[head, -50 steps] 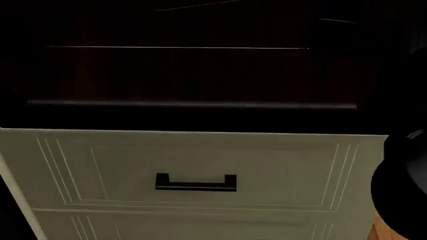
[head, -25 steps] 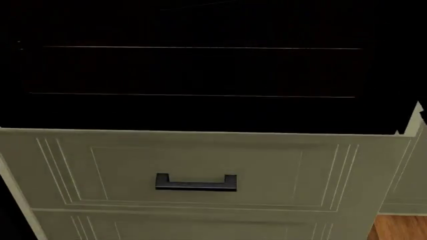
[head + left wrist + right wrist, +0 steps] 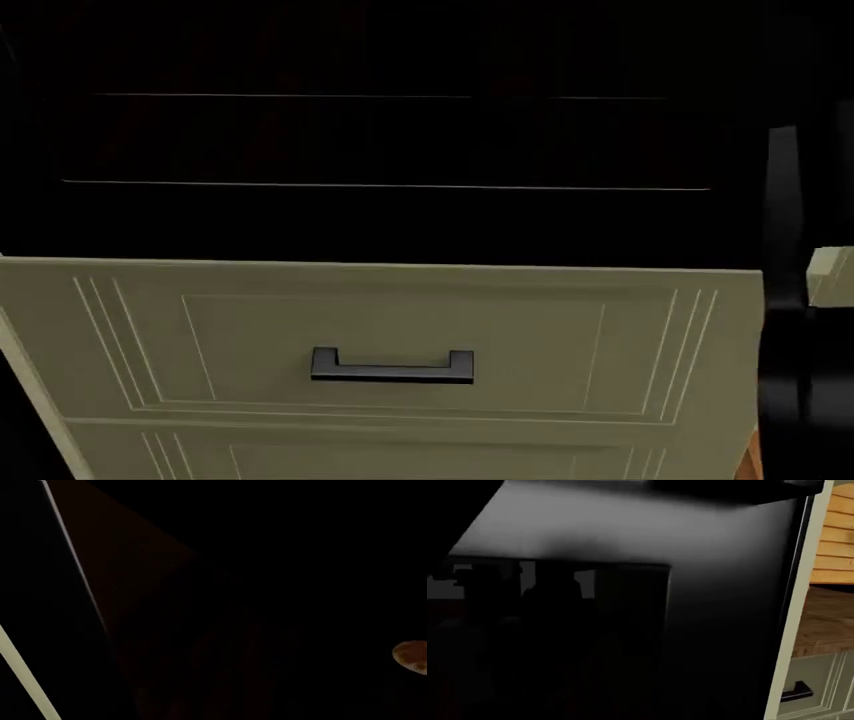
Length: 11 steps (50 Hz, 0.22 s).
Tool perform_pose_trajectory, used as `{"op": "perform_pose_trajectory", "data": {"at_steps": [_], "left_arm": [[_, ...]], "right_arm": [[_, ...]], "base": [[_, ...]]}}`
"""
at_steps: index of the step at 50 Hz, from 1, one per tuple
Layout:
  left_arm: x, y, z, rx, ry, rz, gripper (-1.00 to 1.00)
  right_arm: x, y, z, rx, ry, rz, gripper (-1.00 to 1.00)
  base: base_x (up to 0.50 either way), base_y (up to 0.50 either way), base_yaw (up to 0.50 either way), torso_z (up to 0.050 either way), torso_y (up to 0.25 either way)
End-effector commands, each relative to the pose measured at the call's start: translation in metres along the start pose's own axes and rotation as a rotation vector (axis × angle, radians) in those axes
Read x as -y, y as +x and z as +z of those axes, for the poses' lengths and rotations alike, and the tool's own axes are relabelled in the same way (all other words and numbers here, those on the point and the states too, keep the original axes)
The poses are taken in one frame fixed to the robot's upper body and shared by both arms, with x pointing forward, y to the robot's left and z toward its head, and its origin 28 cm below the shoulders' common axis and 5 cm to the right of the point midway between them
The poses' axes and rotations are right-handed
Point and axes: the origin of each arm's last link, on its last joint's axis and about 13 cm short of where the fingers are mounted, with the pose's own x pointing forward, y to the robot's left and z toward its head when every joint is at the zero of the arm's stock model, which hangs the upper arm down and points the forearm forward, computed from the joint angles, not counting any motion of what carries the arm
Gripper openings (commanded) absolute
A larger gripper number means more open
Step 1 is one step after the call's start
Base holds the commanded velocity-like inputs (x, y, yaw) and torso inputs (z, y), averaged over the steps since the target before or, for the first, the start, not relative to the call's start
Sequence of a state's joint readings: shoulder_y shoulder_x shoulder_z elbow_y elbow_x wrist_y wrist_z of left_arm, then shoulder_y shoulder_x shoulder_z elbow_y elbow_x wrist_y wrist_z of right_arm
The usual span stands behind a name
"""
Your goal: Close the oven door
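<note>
The oven door (image 3: 400, 140) is the glossy black panel filling the upper half of the head view, crossed by two faint horizontal lines. In the right wrist view the oven door (image 3: 627, 540) fills nearly the whole picture, very close, and its glass window (image 3: 560, 595) reflects dim shapes. The left wrist view is almost wholly black, with one thin bright edge line (image 3: 73, 555). A dark part of my right arm (image 3: 801, 330) stands at the head view's right edge, beside the door. No fingers can be made out in any view.
Below the oven door sits a pale green panelled drawer front (image 3: 387, 310) with a small black handle (image 3: 392, 366). Beside the door in the right wrist view are a pale green cabinet edge (image 3: 784, 655), a wooden worktop (image 3: 827, 615) and another small black handle (image 3: 796, 692).
The lower faint line on the oven door has risen a little in the head view. My right arm's dark shape left the right edge, then came back into view there.
</note>
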<state>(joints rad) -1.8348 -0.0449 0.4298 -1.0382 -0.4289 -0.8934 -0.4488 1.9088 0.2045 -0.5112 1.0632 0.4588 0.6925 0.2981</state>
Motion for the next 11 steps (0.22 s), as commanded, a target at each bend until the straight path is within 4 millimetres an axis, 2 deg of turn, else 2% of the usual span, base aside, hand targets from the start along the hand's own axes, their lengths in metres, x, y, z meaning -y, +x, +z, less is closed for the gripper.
{"op": "perform_pose_trajectory", "data": {"at_steps": [1,4,11], "left_arm": [[-0.0263,0.0331,-0.0283,0.022,0.019,0.064,1.00],[-0.0249,0.0305,-0.0266,0.004,0.056,0.034,1.00],[-0.0245,0.0284,-0.0236,-0.006,0.046,0.007,1.00]], "right_arm": [[-0.0156,-0.0008,0.0063,-0.041,-0.079,0.039,1.00],[-0.0204,-0.0037,0.0093,-0.052,-0.085,0.048,1.00],[-0.0159,-0.0036,0.0092,-0.068,-0.094,0.034,1.00]], "base": [[0.03,0.00,0.00,0.000,-0.015],[0.03,0.00,0.00,0.000,-0.015],[0.03,0.00,0.00,0.000,-0.015]]}}
